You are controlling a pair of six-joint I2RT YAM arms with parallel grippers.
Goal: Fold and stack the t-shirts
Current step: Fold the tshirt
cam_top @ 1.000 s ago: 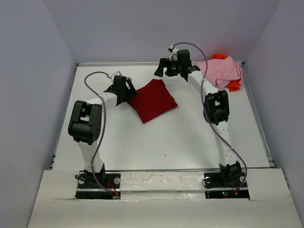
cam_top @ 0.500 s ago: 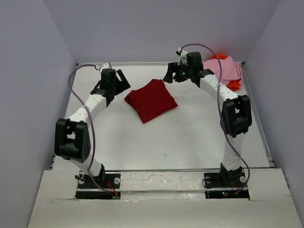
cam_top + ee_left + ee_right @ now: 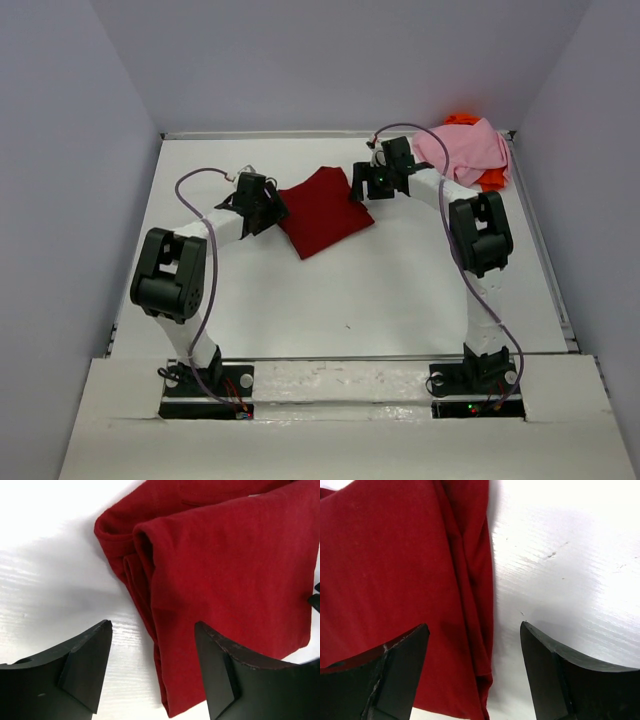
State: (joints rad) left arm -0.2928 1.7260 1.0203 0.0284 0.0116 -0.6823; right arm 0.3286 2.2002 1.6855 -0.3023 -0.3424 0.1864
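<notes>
A dark red t-shirt [image 3: 322, 210] lies folded into a square on the white table, also seen in the left wrist view [image 3: 235, 580] and the right wrist view [image 3: 395, 580]. My left gripper [image 3: 272, 208] hovers at its left corner, open, its jaws straddling the folded edge [image 3: 152, 665]. My right gripper [image 3: 360, 187] is at the shirt's right corner, open over the layered edge [image 3: 472, 667]. Neither one grips the cloth. A light pink t-shirt [image 3: 462, 150] lies crumpled at the back right on top of a bright orange t-shirt [image 3: 492, 180].
The white table [image 3: 380, 290] is walled in by grey panels on three sides. A raised rim runs along its right edge [image 3: 545, 260]. Both arm bases [image 3: 205, 380] sit at the near edge.
Both arms swung out away from the red shirt and have come back in to its left and right corners. The shirt has not moved.
</notes>
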